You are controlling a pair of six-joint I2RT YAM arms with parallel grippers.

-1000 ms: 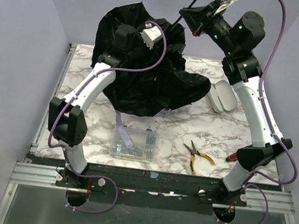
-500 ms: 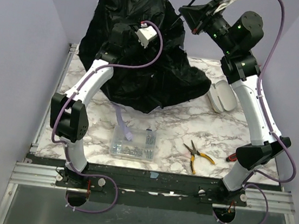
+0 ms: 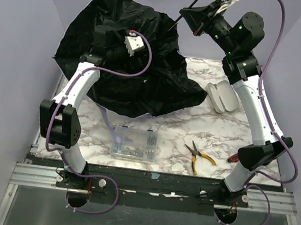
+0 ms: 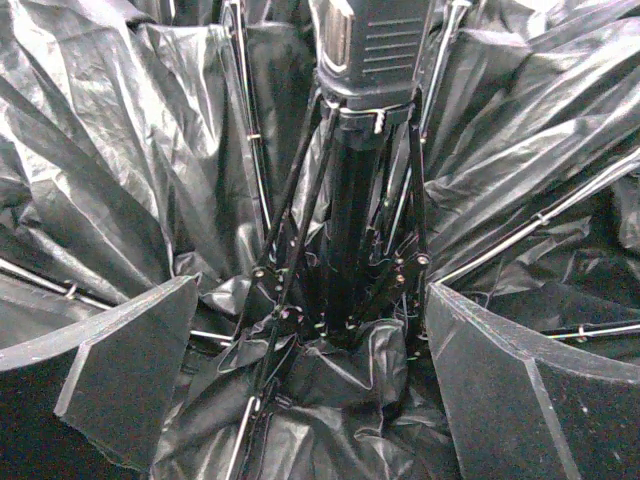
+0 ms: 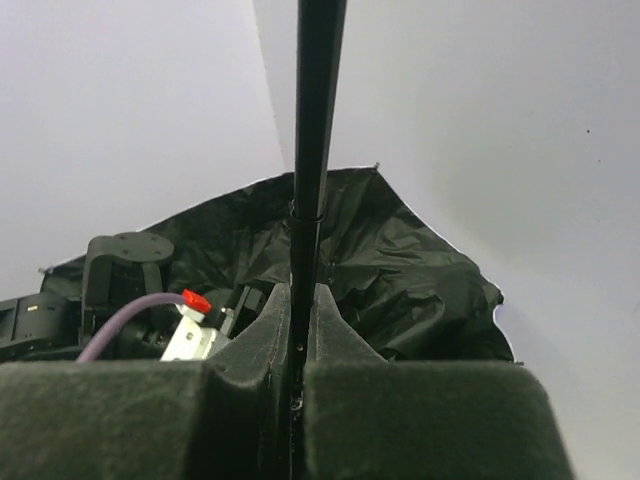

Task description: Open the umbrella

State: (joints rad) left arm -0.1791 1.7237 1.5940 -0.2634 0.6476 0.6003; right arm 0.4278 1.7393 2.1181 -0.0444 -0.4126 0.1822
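The umbrella (image 3: pixel 143 79) stands spread over the table's far left, its black underside facing me. Its thin black shaft (image 3: pixel 190 7) runs up to the right, and my right gripper (image 3: pixel 186 12) is shut on it. In the right wrist view the shaft (image 5: pixel 315 120) passes between the closed pads (image 5: pixel 265 320), with the canopy (image 5: pixel 400 280) beyond. My left gripper (image 3: pixel 136 55) sits deep inside the canopy, hard to pick out against the black cloth. In the left wrist view that gripper (image 4: pixel 320 370) is open wide. The runner (image 4: pixel 370 50) and struts (image 4: pixel 300 220) stand between its fingers (image 4: pixel 130 370), untouched.
A clear plastic box of screws (image 3: pixel 134 144) lies at the front middle, yellow-handled pliers (image 3: pixel 200 156) to its right. A cream case (image 3: pixel 223 96) lies by the right arm. A lilac strap (image 3: pixel 109 123) trails from under the canopy. Lilac walls close in the back and sides.
The canopy has spread much wider, out to the left and upward. My left gripper has opened and moved left with it. The right gripper has held still on the shaft.
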